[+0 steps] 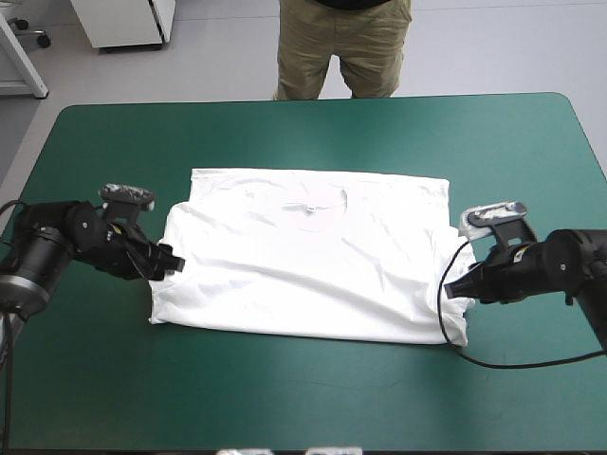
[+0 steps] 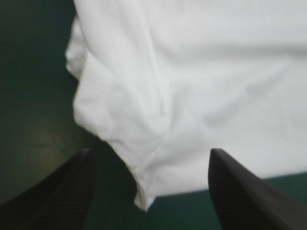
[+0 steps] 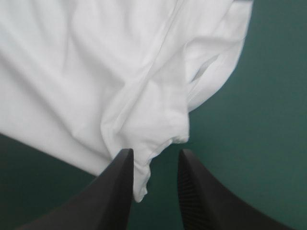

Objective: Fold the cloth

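two parted claws, left claw point(image 1: 172, 261) and right claw point(image 1: 456, 285), flank the flat t-shirt's point(image 1: 303, 261) side edges.

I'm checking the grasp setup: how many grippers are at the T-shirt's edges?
2. The left gripper is at the left edge of the T-shirt, and the right gripper is at its right edge, by the near corner. Both are open, and none is hidden.

Both arms point(image 1: 57, 248) hover well above the table, reaching inward toward the T-shirt point(image 1: 303, 256): the left pincer point(image 1: 172, 261) at its left edge, fingers point(image 2: 72, 191) wide apart; the right pincer point(image 1: 455, 284) at its right edge, fingers narrowly parted.
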{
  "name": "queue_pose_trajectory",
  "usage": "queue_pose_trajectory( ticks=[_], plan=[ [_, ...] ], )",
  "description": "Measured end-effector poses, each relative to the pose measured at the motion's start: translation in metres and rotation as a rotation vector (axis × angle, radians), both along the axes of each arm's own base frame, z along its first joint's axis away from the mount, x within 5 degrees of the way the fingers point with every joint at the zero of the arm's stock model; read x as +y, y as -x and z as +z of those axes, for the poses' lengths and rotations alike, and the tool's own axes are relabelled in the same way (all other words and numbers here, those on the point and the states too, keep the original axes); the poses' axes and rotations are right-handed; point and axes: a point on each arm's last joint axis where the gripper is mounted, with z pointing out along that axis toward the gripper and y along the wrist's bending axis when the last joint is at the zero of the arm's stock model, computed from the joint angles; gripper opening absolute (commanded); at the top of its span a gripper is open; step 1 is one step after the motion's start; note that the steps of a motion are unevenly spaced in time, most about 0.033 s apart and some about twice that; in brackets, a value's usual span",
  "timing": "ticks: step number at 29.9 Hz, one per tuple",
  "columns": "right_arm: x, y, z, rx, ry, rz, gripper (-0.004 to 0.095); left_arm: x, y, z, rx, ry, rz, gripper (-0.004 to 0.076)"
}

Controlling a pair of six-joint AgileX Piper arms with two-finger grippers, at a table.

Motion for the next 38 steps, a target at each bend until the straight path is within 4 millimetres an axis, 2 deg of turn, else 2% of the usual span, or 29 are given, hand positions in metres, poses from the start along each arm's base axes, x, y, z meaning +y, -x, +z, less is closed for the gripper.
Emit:
queue_pose_trajectory(
  ticks=[3, 6, 8, 11, 13, 15, 17, 23, 28, 33, 38],
  plan=[
    [-0.004, 0.008, 0.043, -0.135, -0.003, -0.036, 0.0313, 0.000, -0.003, 0.044, -0.150, 0.025, 0.027, 0.0510],
    [-0.006, 0.018, 0.082, -0.238, -0.014, -0.057, 0.0313, 0.000, -0.006, 0.074, -0.240, 0.041, 0.041, 0.0510],
    [-0.007, 0.023, 0.101, -0.273, -0.019, -0.064, 0.0313, -0.001, -0.009, 0.085, -0.267, 0.046, 0.044, 0.0510],
    [-0.008, 0.025, 0.115, -0.291, -0.020, -0.074, 0.0331, -0.001, -0.014, 0.089, -0.269, 0.047, 0.044, 0.0510],
    [-0.009, 0.020, 0.114, -0.276, -0.015, -0.087, 0.0420, -0.002, -0.019, 0.085, -0.248, 0.048, 0.044, 0.0510],
    [-0.009, 0.008, 0.106, -0.229, 0.003, -0.103, 0.0518, -0.002, -0.022, 0.081, -0.220, 0.052, 0.042, 0.0510],
    [-0.009, -0.011, 0.093, -0.171, 0.017, -0.120, 0.0564, -0.003, -0.023, 0.079, -0.206, 0.053, 0.038, 0.0510],
    [-0.022, -0.077, 0.041, -0.004, -0.003, -0.199, 0.0515, -0.003, -0.022, 0.078, -0.193, 0.053, 0.036, 0.0510],
    [-0.041, -0.120, -0.012, 0.142, -0.051, -0.236, 0.0448, -0.003, -0.021, 0.078, -0.183, 0.053, 0.034, 0.0510],
    [-0.042, -0.140, -0.060, 0.266, -0.085, -0.222, 0.0397, -0.003, -0.021, 0.078, -0.183, 0.053, 0.034, 0.0510],
    [-0.042, -0.143, -0.094, 0.317, -0.080, -0.227, 0.0369, -0.003, -0.021, 0.078, -0.182, 0.053, 0.034, 0.0509]
  ],
)
